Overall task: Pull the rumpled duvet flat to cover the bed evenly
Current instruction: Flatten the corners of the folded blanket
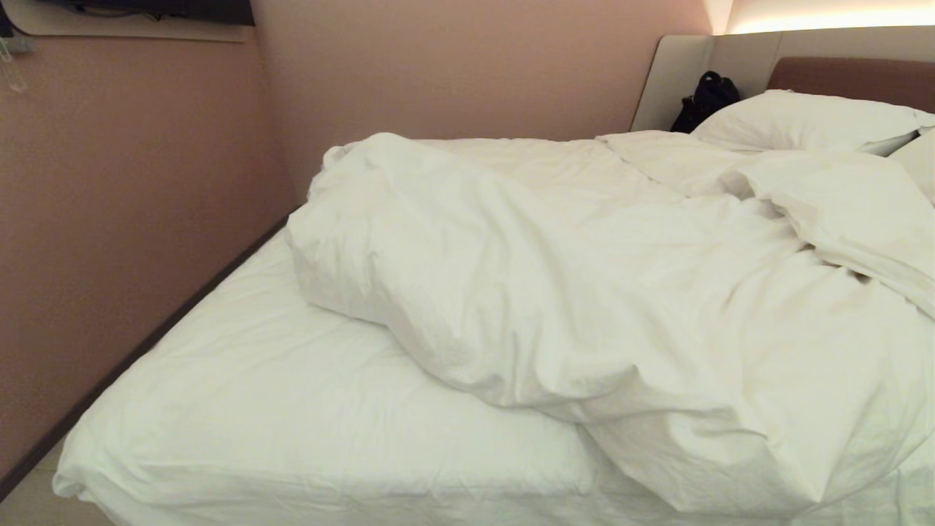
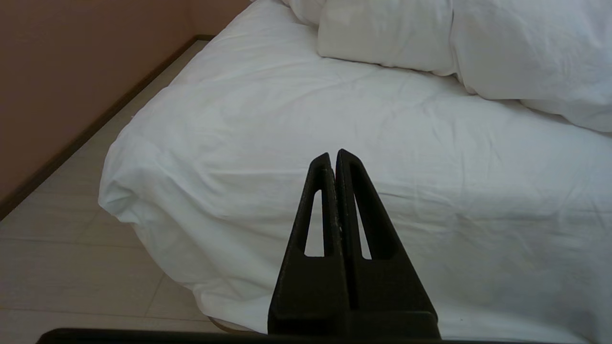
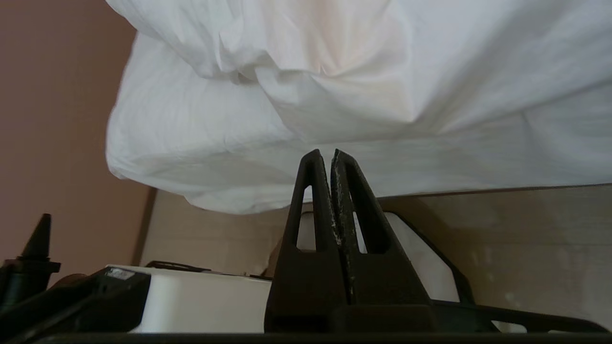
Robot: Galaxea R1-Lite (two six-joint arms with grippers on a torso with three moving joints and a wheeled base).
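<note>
We have not yet gripped the duvet [image 1: 584, 292], bunched toward the bed's [image 1: 256, 409] right; both claws, left claw [image 2: 333, 155] and right claw [image 3: 323, 154], are clenched empty. Next, the right must release and seize its near edge.

Your left pincer [image 2: 333, 155] shows two matte black tapered fingers, each with a long triangular slot. Your right pincer [image 3: 325, 155] matches, with white scuffing along its inner edges. A white, black-trimmed body panel [image 3: 201, 306] sits at its seven o'clock.

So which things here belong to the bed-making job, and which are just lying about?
Job: duvet, bunched toward the right; bed, sheet bare on the left; left gripper and right gripper, both shut, empty.
Lying about: pillows; black bag.
</note>
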